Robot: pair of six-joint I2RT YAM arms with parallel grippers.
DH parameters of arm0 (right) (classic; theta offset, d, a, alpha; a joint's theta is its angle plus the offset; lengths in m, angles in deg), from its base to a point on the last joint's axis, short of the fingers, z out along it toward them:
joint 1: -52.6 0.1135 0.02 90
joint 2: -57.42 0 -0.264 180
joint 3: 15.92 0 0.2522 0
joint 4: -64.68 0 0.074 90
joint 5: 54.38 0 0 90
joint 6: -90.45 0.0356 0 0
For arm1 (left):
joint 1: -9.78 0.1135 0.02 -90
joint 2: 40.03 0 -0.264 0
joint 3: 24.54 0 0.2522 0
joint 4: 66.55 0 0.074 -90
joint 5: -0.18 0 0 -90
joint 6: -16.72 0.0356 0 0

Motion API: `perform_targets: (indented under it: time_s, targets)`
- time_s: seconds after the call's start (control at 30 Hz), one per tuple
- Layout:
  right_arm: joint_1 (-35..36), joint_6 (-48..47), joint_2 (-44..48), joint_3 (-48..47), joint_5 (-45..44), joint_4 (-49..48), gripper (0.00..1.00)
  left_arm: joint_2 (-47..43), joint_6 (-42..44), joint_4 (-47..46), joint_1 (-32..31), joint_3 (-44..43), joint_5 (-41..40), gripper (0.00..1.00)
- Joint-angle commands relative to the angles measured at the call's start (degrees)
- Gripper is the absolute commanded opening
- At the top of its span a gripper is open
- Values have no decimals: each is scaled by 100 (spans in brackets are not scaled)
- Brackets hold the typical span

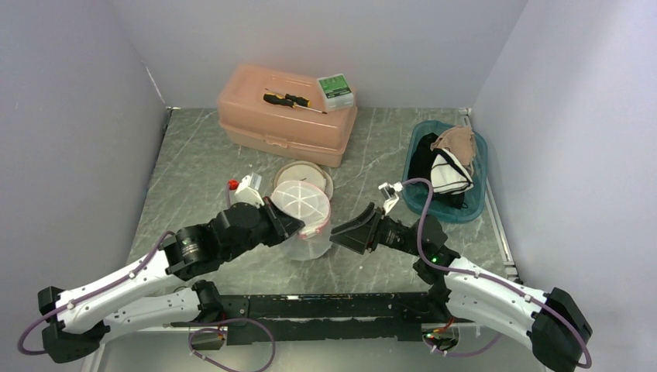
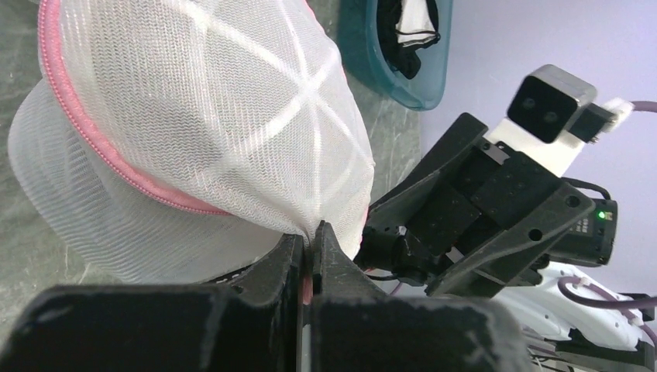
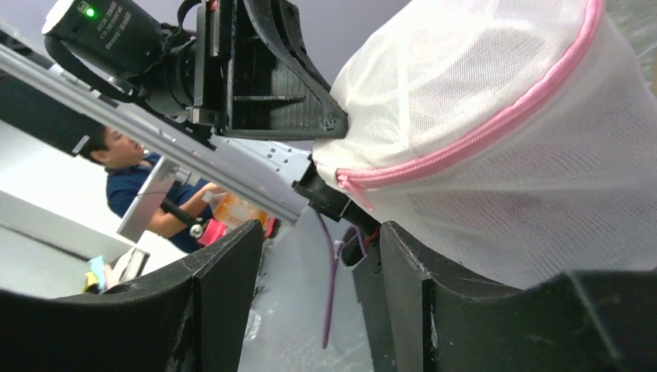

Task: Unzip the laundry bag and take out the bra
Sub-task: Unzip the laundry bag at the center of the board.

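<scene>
Left gripper clamps the bag by thin mesh, which could slip once the open right gripper tugs the zipper.

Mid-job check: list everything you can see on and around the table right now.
laundry bag: one, white mesh with pink zipper, table centre
round mesh item: one, beige, just behind the bag
storage box: one, pale pink, back centre
screwdrivers: two, black and yellow, on the box lid
small carton: one, green and white, on the box lid
basin: one, teal, right side
clothes: a pile, black, white and beige, in the basin
table: one, grey marbled
left end effector: one, black, shut on the bag's mesh
right end effector: one, black, open, beside the bag
</scene>
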Motion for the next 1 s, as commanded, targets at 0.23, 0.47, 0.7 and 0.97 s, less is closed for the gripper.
perform_targets:
  time_s: [0.23, 0.47, 0.7, 0.97]
  targets:
    - [-12, 252, -609, -574, 650, -686, 56, -54, 85, -230, 26, -490, 134, 3]
    - [-3, 192, -787, -679, 511, -527, 53, 84, 88, -383, 25, -552, 272, 3]
    - [-10, 143, -830, -719, 470, -397, 56, 100, 92, -431, 27, -552, 283, 3]
    - [3, 261, -1039, -758, 760, -708, 45, 144, 136, -470, 23, -600, 285, 3]
